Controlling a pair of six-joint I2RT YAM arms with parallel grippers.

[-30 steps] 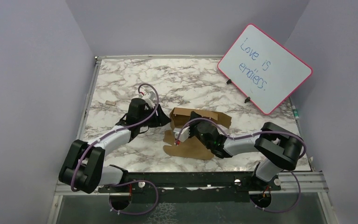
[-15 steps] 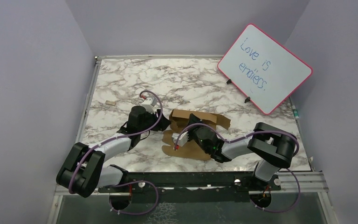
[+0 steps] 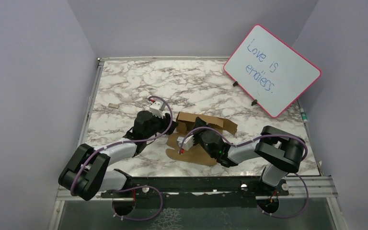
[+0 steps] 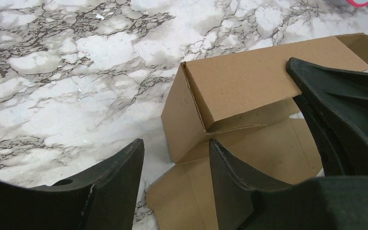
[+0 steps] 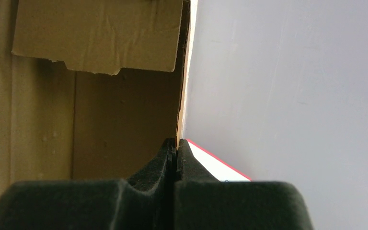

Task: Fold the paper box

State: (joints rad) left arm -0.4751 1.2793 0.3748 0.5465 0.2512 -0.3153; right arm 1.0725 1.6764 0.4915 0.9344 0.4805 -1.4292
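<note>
We're seeing the paper box [image 3: 206,125] lying mid-table, betw. the two arms. It's part-folded, w/ one wall standing up along the far side and flat flaps spreading toward the near edge. R gripper [image 5: 175,143] is pinching the edge of an upright cardboard panel, its fingers [image 5: 160,165] pressing fully together on it. L gripper [image 4: 175,143] is sitting approx. half open at the box's left end corner, gripping nothing. One finger is hovering over the bare marble table [image 3: 196,86], the other over a flat flap. A whiteboard [image 3: 271,69] is leaning far right.
</note>
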